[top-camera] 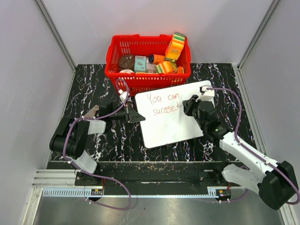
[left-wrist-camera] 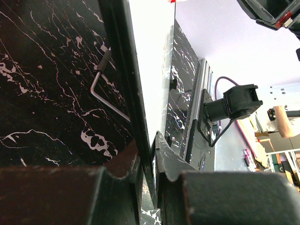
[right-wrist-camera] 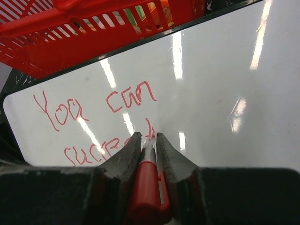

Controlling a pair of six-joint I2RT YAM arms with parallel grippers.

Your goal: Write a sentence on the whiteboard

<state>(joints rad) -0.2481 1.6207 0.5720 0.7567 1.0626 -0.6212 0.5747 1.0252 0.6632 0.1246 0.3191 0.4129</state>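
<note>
- Now, where is the board sitting for you?
- Middle of the top view. The board point(top-camera: 173, 117) is tilted up off the table point(top-camera: 93, 93), turned a little, with its upper edge just below the basket point(top-camera: 117, 51). The sentence point(top-camera: 161, 104) is in the board's upper left part. It reads "You can" on one line, then a second line I read as "succe" plus a stroke or two. I judge it nearly all written.
- And what have you got in the jaws?
- My left jaws stand narrow, pinched on the board's left rim. The left wrist view shows the thin edge running between them. My right jaws are shut tight on the marker point(right-wrist-camera: 146, 187), gripped low on the barrel. Its tip is on the white surface at the end of the second line.
- How do you expect the board to behave?
- Stiff, thin and light, I'd say, with a glossy face. You can see the lamp streaks on it in the right wrist view. I expect it to shift under pen pressure unless the rim is pinned. The rim is the place to take hold, since the face gives nothing to grip and a touch would smear the red ink.
- The marker?
- Slim and smooth. I'd press lightly, or it may slip back through the jaws.
</note>
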